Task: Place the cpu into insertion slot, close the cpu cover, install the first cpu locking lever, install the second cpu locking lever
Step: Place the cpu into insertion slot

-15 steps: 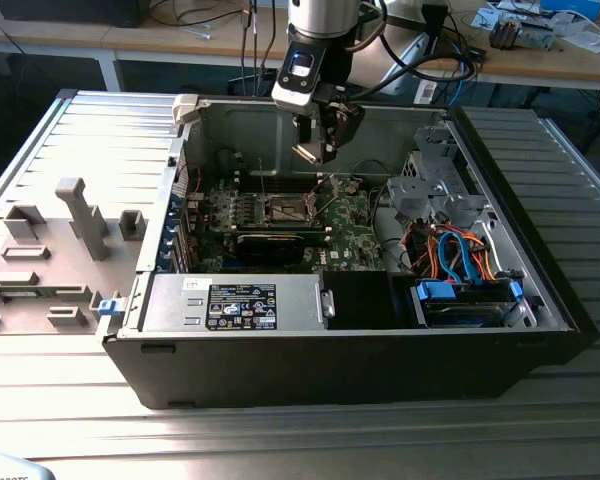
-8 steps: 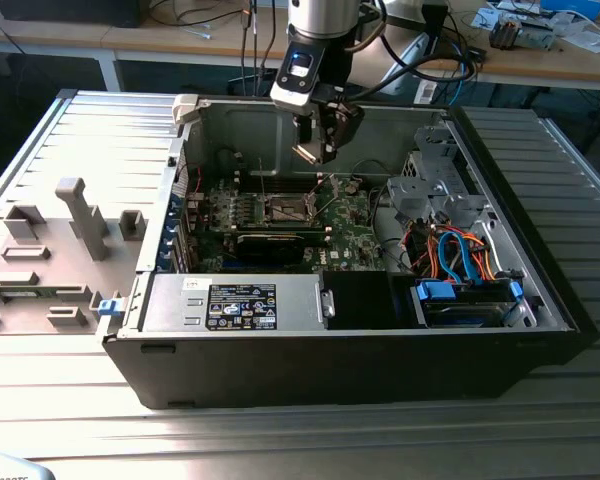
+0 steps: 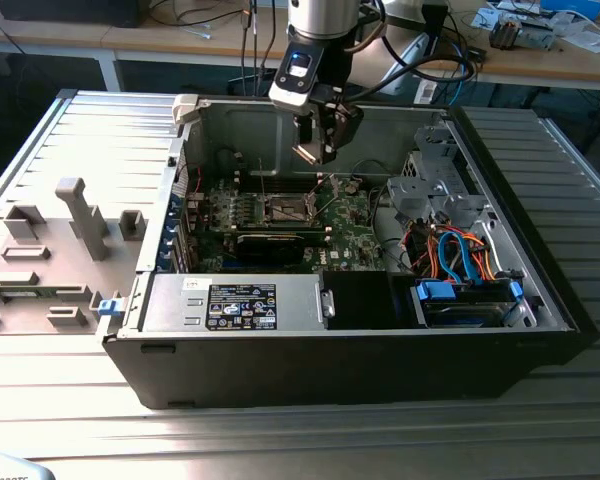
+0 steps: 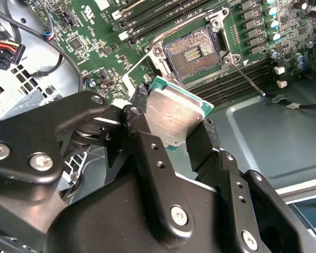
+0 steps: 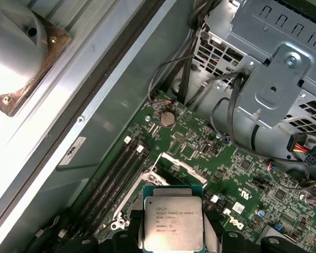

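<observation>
Item: gripper [image 3: 316, 150], black, two-fingered, hung above the open computer case [image 3: 380, 350] in the exterior view. The fingers [image 4: 139, 118] are clamped on opposite edges of the cpu [image 4: 171, 116].

Item: cpu, flat square chip, silvery top with a green edge. It is held clear of the board, tilted in the second wrist view and seen with its printed face up in the first wrist view [image 5: 172, 224].

Item: insertion slot [image 4: 192, 52], dark square recess with a metal rim, set in the green motherboard [image 4: 105, 58]. It is left uncovered, with its field of contacts exposed and nothing seated in it. The cpu is held near it and apart from it. A thin metal lever [image 4: 246, 80] is seen just beside the slot's rim.

Item: long black memory slots [image 5: 116, 174], laid out beside the slot.

Item: round coin battery [image 5: 168, 119], mounted on the board.

Item: grey power supply [image 3: 235, 303], fixed along the case's near wall in the exterior view.

Item: orange and blue cables [image 3: 460, 250], bundled at the exterior view's right.
</observation>
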You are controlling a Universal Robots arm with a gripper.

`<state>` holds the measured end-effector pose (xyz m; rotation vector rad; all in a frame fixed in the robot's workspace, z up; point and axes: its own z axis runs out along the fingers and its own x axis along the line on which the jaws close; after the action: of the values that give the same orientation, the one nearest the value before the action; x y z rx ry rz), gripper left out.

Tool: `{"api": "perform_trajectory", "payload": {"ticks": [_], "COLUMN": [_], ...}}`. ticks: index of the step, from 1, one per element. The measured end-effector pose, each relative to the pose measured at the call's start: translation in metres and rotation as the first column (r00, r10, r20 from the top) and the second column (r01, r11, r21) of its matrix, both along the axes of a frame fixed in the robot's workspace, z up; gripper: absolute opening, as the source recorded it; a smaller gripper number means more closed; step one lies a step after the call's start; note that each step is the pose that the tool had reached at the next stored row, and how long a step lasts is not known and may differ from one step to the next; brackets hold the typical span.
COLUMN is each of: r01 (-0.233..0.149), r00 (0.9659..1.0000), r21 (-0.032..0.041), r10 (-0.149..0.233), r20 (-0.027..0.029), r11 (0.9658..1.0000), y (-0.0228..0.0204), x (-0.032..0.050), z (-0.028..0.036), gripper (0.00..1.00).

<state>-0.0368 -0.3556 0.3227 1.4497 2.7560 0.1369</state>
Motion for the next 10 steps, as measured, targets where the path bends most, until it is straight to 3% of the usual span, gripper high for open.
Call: {"api": "perform_trajectory", "payload": {"ticks": [10], "r01": [0.023], "r00": [0.9997], "r21": [0.0001], "r10": [-0.023], "r20": [0.0], "r11": [0.9997], "y": [0.0], "x": [0.0], "z": [-0.0004], "gripper": [0.54]}}
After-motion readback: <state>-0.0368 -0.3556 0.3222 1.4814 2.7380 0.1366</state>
